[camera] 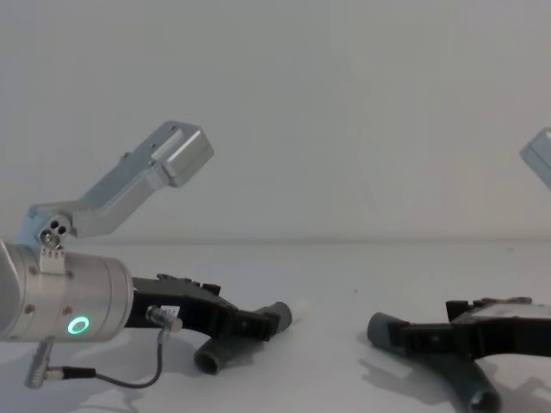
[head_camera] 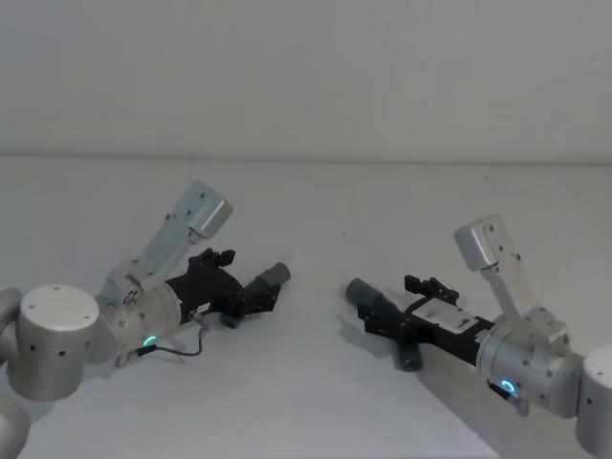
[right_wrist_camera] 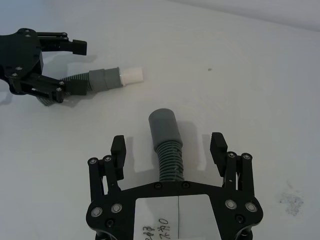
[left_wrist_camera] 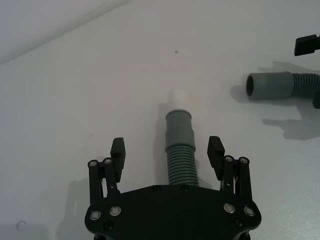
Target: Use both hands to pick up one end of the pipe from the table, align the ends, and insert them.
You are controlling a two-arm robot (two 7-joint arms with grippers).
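The shorter dark grey ribbed hose piece, ending in a smooth grey cuff with a small white tip, is seen lying on the plain white counter on the robot's left. It is straddled by the black two-finger left hand, whose fingers are held apart with a gap on each side. The longer ribbed hose piece lies on the right, likewise straddled by the black right hand, fingers spread and not touching it. Its plain grey cuff is pointed toward the white tip, with the two ends well apart.

Ribbed rubbery pipe, smooth cuff — matt white table.
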